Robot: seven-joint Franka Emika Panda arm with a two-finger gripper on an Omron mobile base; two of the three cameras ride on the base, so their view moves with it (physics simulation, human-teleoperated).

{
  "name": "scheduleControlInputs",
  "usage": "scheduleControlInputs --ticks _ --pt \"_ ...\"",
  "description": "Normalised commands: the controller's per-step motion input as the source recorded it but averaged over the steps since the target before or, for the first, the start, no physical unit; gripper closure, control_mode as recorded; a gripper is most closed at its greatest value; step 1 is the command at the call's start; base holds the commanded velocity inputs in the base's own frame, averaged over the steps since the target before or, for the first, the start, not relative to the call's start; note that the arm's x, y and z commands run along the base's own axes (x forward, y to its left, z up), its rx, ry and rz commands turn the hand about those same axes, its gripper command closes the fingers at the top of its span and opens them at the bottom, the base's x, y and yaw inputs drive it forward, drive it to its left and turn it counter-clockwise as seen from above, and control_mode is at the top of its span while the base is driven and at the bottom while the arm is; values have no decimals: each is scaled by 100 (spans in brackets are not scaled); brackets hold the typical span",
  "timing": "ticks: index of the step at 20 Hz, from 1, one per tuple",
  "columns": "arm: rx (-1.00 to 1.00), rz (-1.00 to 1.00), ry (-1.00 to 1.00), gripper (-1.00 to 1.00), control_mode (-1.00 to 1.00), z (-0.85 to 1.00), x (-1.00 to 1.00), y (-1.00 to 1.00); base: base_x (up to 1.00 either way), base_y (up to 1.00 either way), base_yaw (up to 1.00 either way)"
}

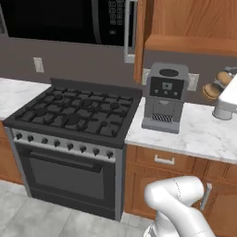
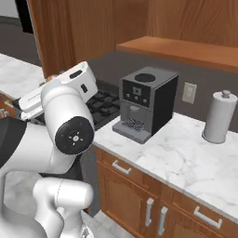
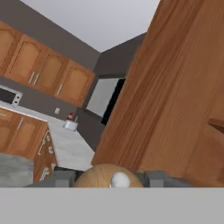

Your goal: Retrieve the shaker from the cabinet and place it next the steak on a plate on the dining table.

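In the hand view the round brown wooden top of the shaker (image 3: 98, 176), with its pale knob, sits between my two dark fingertips. My gripper (image 3: 109, 178) is shut on it. The cabinet's plank door (image 3: 170, 87) stands open just ahead of the hand. The left base view has the shaker (image 1: 214, 90) at its right edge, in the air above the counter and below the cabinet (image 1: 190, 23). The cabinet door (image 1: 139, 41) is seen edge-on there. The steak, the plate and the dining table are out of view.
A grey coffee machine (image 1: 164, 97) stands on the marble counter (image 1: 199, 134) right of the black stove (image 1: 74, 113). A white paper-towel roll (image 2: 218, 116) stands further right. A microwave (image 1: 60, 18) hangs over the stove. Base cabinets with metal handles (image 2: 148, 211) run below.
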Motion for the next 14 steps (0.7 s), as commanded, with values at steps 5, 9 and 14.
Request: scheduleControlInputs --ticks 5,9,14 --pt "0 0 0 100 100 0 0 0 0 35 57" --pt "0 0 0 100 100 0 0 0 0 38 57" --pt "0 0 0 100 100 0 0 0 0 40 57"
